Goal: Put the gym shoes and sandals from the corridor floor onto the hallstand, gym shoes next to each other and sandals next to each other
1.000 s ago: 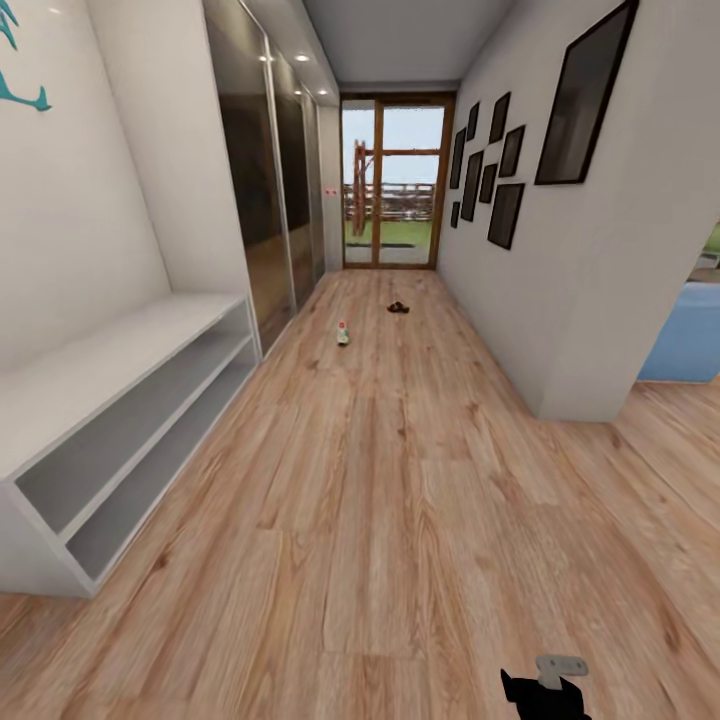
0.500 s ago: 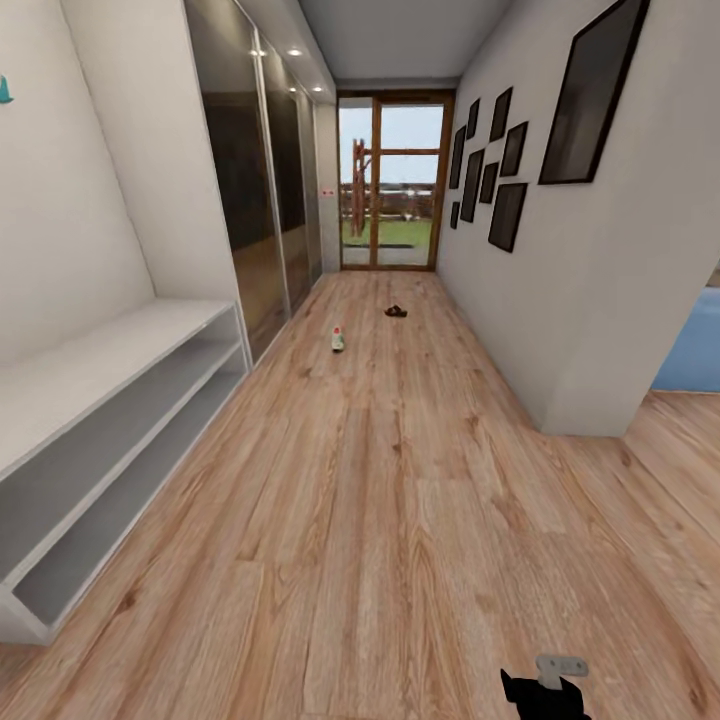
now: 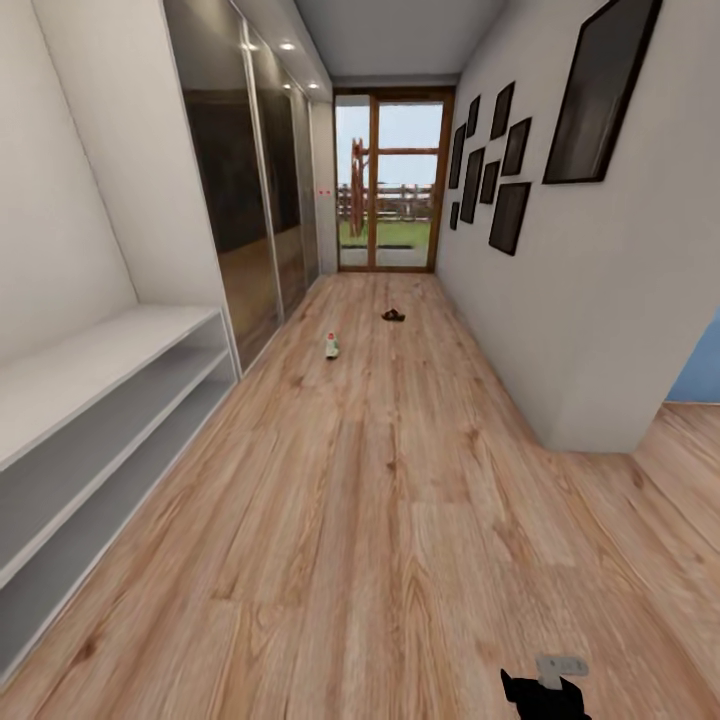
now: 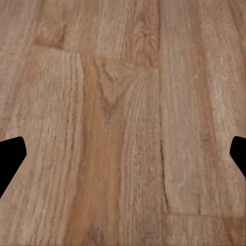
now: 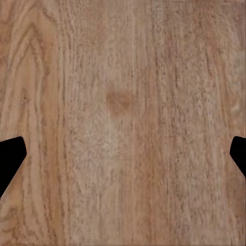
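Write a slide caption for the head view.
Corridor: one gym shoe and a dark sandal lie far ahead on the floor.

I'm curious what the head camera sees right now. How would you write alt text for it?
A long corridor with a wood-plank floor runs to a glass door; far down it lie a white sneaker and a dark sandal. A plain white two-shelf bench lines the left wall, and black picture frames hang on the right.

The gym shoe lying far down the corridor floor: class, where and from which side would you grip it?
Probably across its narrow sides, coming down from above: the gym shoe rests flat on the corridor floor, pointing roughly along the corridor. It is too small here to choose heel or midfoot. Both wrist views show wide-apart fingertips over bare planks.
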Tool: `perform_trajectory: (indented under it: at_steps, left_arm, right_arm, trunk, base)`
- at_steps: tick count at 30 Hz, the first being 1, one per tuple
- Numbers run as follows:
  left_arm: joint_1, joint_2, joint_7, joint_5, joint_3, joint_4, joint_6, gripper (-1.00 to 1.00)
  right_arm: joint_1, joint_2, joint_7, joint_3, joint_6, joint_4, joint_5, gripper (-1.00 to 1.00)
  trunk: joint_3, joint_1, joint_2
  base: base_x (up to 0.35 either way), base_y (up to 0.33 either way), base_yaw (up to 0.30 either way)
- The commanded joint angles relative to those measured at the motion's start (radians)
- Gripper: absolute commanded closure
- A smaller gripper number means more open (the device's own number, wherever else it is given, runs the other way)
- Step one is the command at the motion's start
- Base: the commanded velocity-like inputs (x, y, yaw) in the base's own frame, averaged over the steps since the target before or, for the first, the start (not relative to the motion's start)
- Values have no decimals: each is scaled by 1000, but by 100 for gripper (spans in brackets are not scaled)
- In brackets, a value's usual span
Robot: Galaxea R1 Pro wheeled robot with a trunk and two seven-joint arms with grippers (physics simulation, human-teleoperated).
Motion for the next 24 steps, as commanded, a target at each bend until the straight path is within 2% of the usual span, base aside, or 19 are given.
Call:
perform_trajectory:
  at_steps: [1, 24]
  left_arm:
    - [-1, 0, -4, -11, 9, 1, -5, -100]
    - [-1, 0, -3, -11, 9, 1, -5, -100]
  right_arm:
    - [-1, 0, 6, -8, -3, 1, 1, -100]
    - [-1, 0, 6, -8, -3, 1, 1, -100]
  trunk:
    - [-1, 0, 0]
    - [-1, 0, 0]
  base:
    - [326, -108, 0]
    - [326, -108, 0]
